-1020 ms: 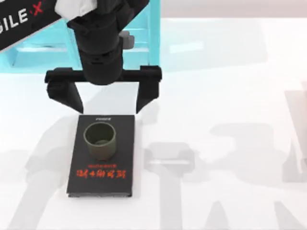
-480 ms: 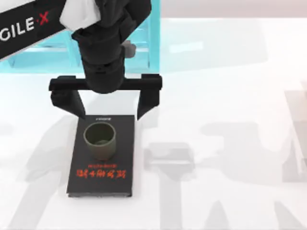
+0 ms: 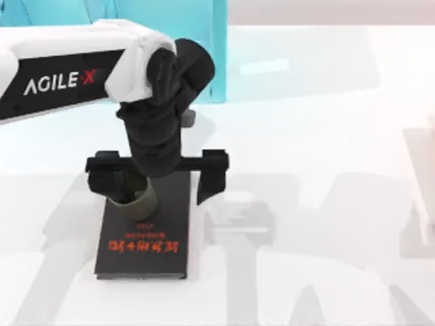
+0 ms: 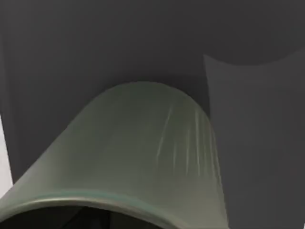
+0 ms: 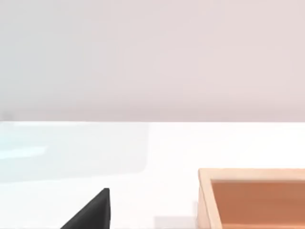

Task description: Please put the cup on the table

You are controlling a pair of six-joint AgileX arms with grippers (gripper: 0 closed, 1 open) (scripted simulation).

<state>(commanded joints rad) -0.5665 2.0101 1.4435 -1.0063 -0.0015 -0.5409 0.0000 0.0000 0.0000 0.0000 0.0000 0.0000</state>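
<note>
One olive-green cup [image 3: 139, 202], smooth cylindrical wall, upright on black book [image 3: 146, 238].

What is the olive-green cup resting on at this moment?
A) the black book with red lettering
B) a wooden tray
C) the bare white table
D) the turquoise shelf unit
A: the cup sits on the black book, with the left gripper open astride its wall.
</note>
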